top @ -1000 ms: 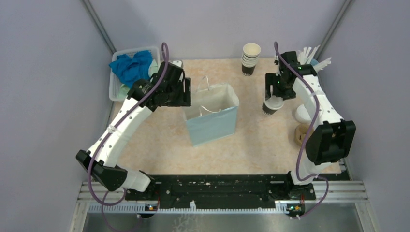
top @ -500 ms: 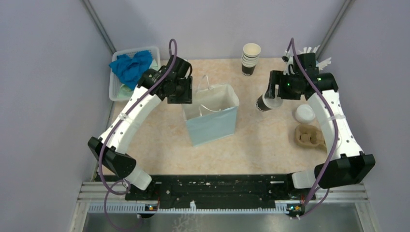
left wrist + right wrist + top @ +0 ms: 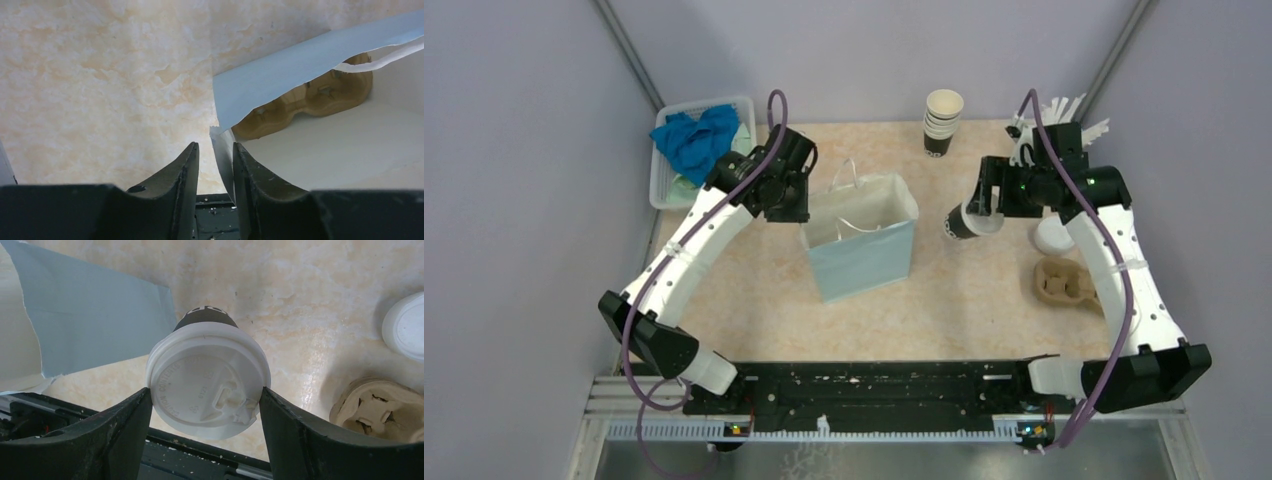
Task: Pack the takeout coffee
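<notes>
**Coffee gripped, not yet bagged**

The takeout coffee (image 3: 961, 220), a small dark brown paper cup under a round white plastic sip lid, is held tilted above the table, just right of the upright light blue paper bag (image 3: 861, 255); the right gripper (image 3: 205, 392) is clamped on the lid's rim; the left gripper (image 3: 212, 150) straddles the bag's left wall, fingers narrowly apart, and a firm pinch cannot be confirmed; a brown moulded-pulp carrier (image 3: 310, 97) is seen inside; carrying across and lowering in are judged left to do.

Pale lilac walls (image 3: 514, 150) enclose a beige marbled table (image 3: 969, 312) on three sides.
</notes>
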Robot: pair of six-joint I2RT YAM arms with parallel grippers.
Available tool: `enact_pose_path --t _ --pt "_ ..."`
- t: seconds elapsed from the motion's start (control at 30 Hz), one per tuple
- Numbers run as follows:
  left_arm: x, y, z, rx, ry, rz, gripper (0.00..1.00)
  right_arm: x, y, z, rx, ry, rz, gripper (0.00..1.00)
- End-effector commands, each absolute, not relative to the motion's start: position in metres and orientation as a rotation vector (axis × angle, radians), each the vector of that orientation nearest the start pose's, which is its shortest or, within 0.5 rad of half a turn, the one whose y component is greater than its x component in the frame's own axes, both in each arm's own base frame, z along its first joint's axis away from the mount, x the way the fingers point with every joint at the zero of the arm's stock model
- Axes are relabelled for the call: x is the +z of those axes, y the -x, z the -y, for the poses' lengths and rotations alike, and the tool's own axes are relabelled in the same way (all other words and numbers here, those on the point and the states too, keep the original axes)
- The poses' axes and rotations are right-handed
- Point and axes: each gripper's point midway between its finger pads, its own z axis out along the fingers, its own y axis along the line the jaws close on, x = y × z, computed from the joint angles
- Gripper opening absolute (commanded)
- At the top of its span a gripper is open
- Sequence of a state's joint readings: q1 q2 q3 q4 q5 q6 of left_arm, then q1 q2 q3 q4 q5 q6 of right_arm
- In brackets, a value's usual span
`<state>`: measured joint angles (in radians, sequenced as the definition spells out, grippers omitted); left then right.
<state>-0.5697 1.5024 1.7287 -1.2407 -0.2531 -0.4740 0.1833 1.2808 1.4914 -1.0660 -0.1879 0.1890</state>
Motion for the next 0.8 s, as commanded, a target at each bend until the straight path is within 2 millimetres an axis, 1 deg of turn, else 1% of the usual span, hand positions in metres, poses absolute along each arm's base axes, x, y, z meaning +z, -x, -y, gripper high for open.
enact_pose_path --t 0.0,0.07,0.17,0.23,0.3,0.47,0.5,0.53,0.57,0.6,0.67,0.7,0.77 --pt "0.27 -0.304 0.16 -0.122 -0.009 -2.453 0.33 0.299 -0.285 -0.101 0.436 0.081 -2.351 0.73" --pt "0.271 -0.31 0.161 -0.113 -0.018 -2.442 0.23 0.308 -0.286 -0.102 0.447 0.08 -2.332 0.73" --pt "0.278 -0.322 0.164 -0.105 -0.048 -2.397 0.06 0.323 -0.289 -0.109 0.492 0.093 -2.293 0.73" --pt "0.286 -0.333 0.165 -0.091 -0.064 -2.353 0.0 0.334 -0.29 -0.116 0.533 0.119 -2.263 0.73" --pt "0.296 -0.345 0.166 -0.071 -0.084 -2.3 0.0 0.34 -0.291 -0.123 0.553 0.144 -2.25 0.72" --pt "0.326 -0.381 0.181 -0.103 -0.132 -2.143 0.0 0.353 -0.294 -0.136 0.558 0.187 -2.23 0.72" --pt "0.337 -0.391 0.185 -0.118 -0.128 -2.086 0.0 0.357 -0.295 -0.138 0.562 0.192 -2.225 0.72" --pt "0.34 -0.395 0.186 -0.117 -0.136 -2.06 0.0 0.36 -0.295 -0.139 0.562 0.198 -2.222 0.72" --pt "0.348 -0.402 0.188 -0.125 -0.137 -2.01 0.0 0.363 -0.296 -0.141 0.563 0.206 -2.217 0.72" --pt "0.36 -0.41 0.192 -0.145 -0.124 -1.94 0.0 0.367 -0.296 -0.142 0.563 0.213 -2.21 0.71" --pt "0.374 -0.417 0.194 -0.171 -0.113 -1.839 0.0 0.375 -0.297 -0.143 0.56 0.235 -2.198 0.71" --pt "0.372 -0.419 0.194 -0.179 -0.111 -1.81 0.0 0.38 -0.298 -0.144 0.558 0.25 -2.191 0.71" --pt "0.38 -0.419 0.193 -0.207 -0.098 -1.738 0.0 0.384 -0.298 -0.146 0.547 0.277 -2.18 0.71"
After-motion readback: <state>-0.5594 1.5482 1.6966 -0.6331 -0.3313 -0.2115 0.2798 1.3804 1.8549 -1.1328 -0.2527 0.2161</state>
